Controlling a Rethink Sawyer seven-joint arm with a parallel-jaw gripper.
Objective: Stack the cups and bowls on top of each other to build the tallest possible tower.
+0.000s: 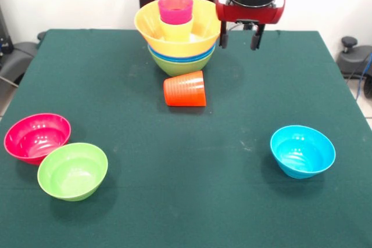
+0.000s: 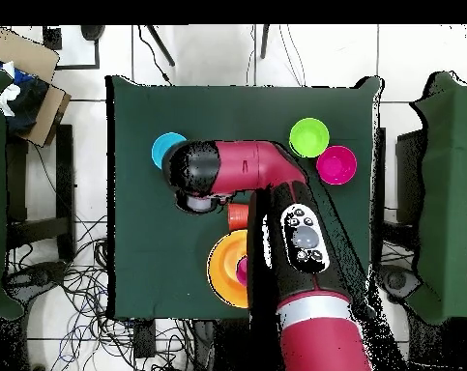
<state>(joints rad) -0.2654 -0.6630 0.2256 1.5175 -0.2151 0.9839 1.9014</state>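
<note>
- Green cloth surface (image 1: 174, 190) w/ white wall behind; cables on floor around it in overhead view.
- Tower (image 1: 180, 45) at far centre: green bowl lowest, blue rims above, wide orange-yellow bowl (image 1: 148, 24) on top; yellow cup (image 1: 176, 31) upright inside it, w/ a pink-red cup (image 1: 175, 9) nested in that.
- Tool (image 1: 239, 42) hangs just right of tower, above surface, fingers apart, nothing held.
- Orange ribbed cup (image 1: 185, 89) lies on its side just in front of tower; long axis runs left-right in front view, wider mouth end to the right, I think.
- Loose bowls: pink-red (image 1: 36, 137) touching green (image 1: 72, 171) at near left; light-blue (image 1: 302, 151) near right, all mouth-up.
- Step, prob.: picking next piece. Nearest is orange cup; needs grip across its ribbed wall, then tipping upright before nesting.
</note>
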